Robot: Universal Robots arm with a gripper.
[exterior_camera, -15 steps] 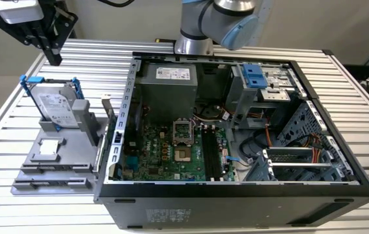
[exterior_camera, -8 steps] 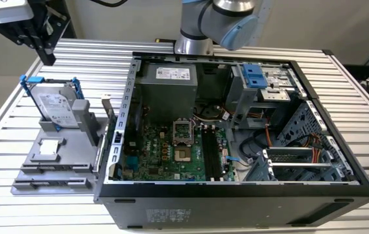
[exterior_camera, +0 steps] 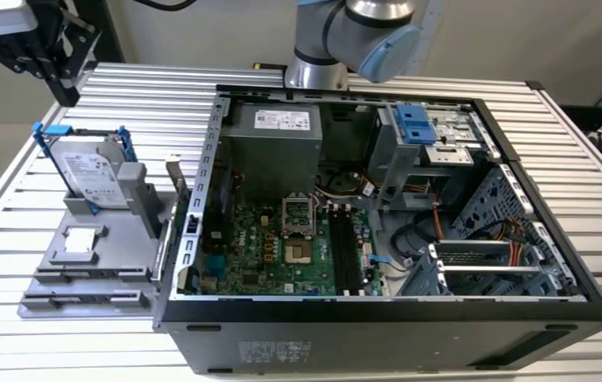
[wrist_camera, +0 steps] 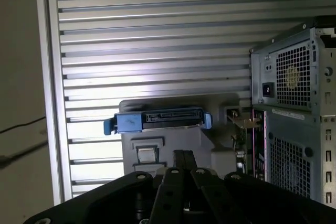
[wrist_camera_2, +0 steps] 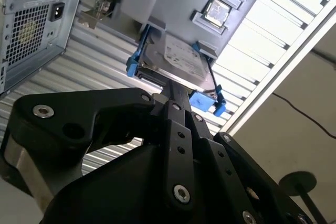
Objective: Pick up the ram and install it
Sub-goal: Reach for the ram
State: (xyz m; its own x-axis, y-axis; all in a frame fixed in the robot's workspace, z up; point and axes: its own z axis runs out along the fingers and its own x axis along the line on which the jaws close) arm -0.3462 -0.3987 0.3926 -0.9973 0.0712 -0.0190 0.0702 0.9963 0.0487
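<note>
Well, in both wrist views the gripper (wrist_camera: 183, 156) hangs above the slatted table (wrist_camera: 157, 24), its fingers pressed together on nothing. At the exterior view's left, a grey fixture (exterior_camera: 67, 278) holds a hard drive (exterior_camera: 94, 177) upright in a blue frame and a small square chip (exterior_camera: 81, 238) in a recess. The ram (exterior_camera: 174, 183) seems to stand on edge at the fixture's right end, just beside the open computer case (exterior_camera: 386, 316). The case holds the motherboard (exterior_camera: 258, 239) with its long black slots (exterior_camera: 345, 255).
</note>
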